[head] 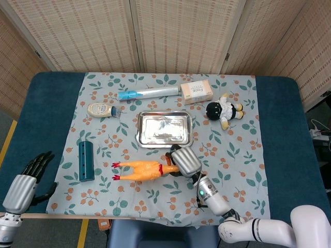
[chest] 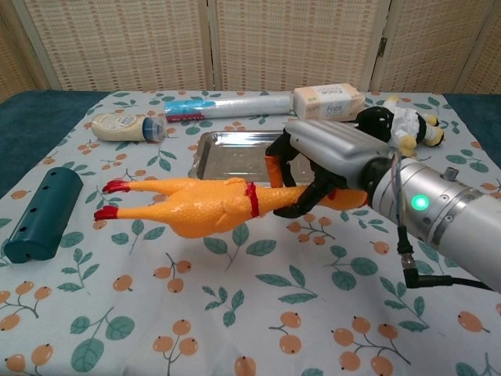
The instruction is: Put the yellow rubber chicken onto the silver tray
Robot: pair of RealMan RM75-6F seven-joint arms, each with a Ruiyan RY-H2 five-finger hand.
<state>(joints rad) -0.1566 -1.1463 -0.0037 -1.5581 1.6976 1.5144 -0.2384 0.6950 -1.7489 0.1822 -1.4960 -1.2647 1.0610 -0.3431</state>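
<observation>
My right hand [chest: 329, 160] [head: 185, 161] grips the head end of the yellow rubber chicken [chest: 200, 206] [head: 139, 170] and holds it lifted off the cloth, lying level with its red feet pointing left. The silver tray [chest: 227, 160] [head: 165, 128] lies just behind the chicken, with nothing on it. My left hand [head: 28, 181] hangs open at the near left edge of the table, far from both; the chest view does not show it.
A dark teal cylinder [chest: 41, 213] lies at the left. Along the back stand a squeeze bottle [chest: 125, 126], a long rolled tube [chest: 228, 105], a tissue box [chest: 329, 103] and a black-and-white plush toy [chest: 395, 125]. Floral cloth [chest: 235, 313] covers the table.
</observation>
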